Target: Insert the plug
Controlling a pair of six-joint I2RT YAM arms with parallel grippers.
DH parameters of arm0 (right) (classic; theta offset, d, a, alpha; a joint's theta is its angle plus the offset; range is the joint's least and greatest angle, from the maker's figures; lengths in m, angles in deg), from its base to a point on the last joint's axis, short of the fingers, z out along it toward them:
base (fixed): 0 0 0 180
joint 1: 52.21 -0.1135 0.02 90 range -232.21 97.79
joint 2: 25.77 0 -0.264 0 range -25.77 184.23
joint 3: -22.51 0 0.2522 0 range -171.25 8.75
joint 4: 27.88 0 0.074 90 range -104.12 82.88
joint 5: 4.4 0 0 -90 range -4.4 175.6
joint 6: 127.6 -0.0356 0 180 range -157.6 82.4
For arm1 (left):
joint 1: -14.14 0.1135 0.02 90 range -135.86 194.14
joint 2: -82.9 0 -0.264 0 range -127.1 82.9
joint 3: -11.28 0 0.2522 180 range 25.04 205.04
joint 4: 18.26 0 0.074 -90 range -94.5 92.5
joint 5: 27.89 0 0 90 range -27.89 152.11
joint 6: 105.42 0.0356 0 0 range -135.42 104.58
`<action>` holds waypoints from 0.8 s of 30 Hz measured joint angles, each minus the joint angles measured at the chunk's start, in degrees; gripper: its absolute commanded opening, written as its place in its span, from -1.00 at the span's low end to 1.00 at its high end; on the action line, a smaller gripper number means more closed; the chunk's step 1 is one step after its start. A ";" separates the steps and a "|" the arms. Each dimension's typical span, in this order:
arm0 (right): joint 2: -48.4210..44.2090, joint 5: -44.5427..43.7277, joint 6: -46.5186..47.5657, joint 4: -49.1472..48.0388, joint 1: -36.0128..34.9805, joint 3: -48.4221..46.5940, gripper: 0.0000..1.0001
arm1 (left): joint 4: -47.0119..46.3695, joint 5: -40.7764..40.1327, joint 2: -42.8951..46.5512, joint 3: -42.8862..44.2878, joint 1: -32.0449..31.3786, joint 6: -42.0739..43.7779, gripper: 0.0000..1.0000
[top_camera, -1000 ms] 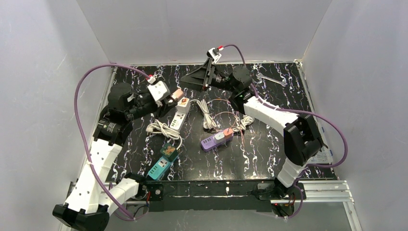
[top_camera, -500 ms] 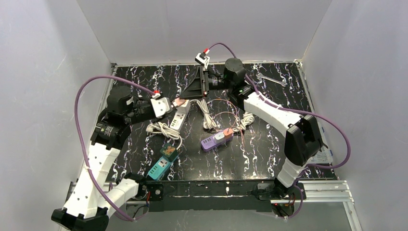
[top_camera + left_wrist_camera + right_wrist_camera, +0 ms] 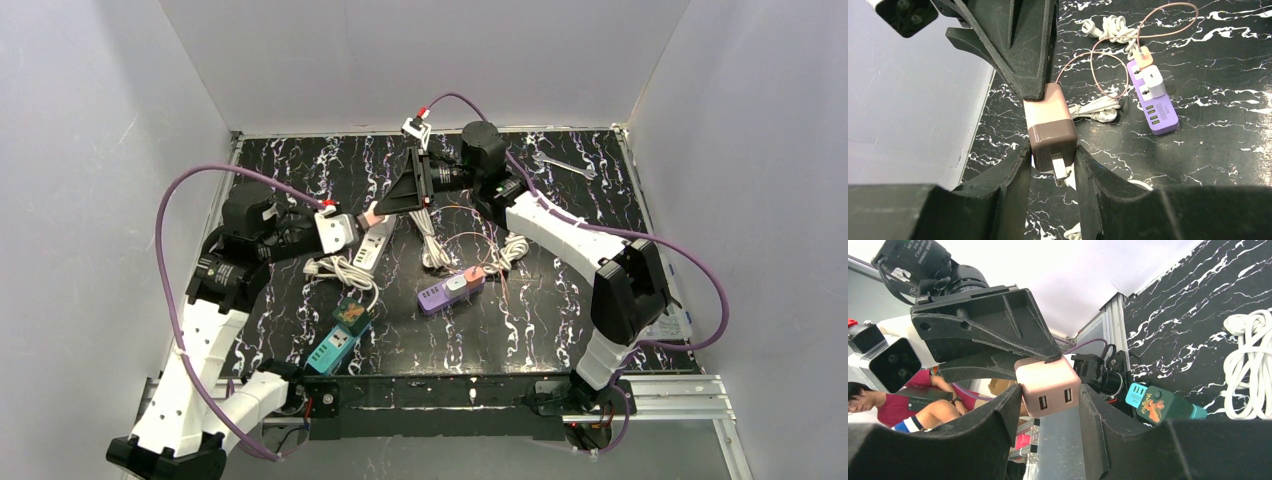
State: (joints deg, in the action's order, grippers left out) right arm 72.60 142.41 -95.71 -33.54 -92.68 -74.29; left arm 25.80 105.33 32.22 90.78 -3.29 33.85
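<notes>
The plug (image 3: 1050,125), a pink-and-brown block with two USB ports and bare prongs, is aloft beside the white strip (image 3: 372,248).

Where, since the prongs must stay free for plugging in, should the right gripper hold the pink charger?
On the pale USB-port end of the pink charger, across its two flat side faces, coming from the end opposite the prongs. The left gripper already clamps the brown prong end, so only the pale end is free for the right gripper.
</notes>
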 measured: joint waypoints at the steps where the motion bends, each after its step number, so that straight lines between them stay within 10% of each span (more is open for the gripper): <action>1: 0.00 0.02 -0.15 -0.39 -0.07 0.04 -0.03 | 0.04 0.07 0.07 0.00 0.02 0.07 -1.00; 8: -0.02 3.72 -4.83 -10.69 -0.39 4.28 0.38 | 1.03 2.05 0.61 0.00 0.00 1.53 -1.00; 13: 0.00 7.28 -8.04 -16.68 -0.79 5.33 0.01 | 1.01 5.66 1.03 0.44 -0.09 3.28 -1.00; 18: 0.00 8.50 -10.34 -22.14 -0.81 7.08 0.09 | 1.44 6.88 1.73 0.92 -0.39 3.41 -1.00; 24: 0.13 8.22 -14.38 -28.09 -1.05 8.72 0.55 | 1.97 7.43 0.79 1.90 -0.46 2.14 -1.00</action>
State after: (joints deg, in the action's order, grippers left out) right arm 72.73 150.63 -110.09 -61.62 -93.73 -65.57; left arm 27.77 112.76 33.01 92.68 -3.75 35.99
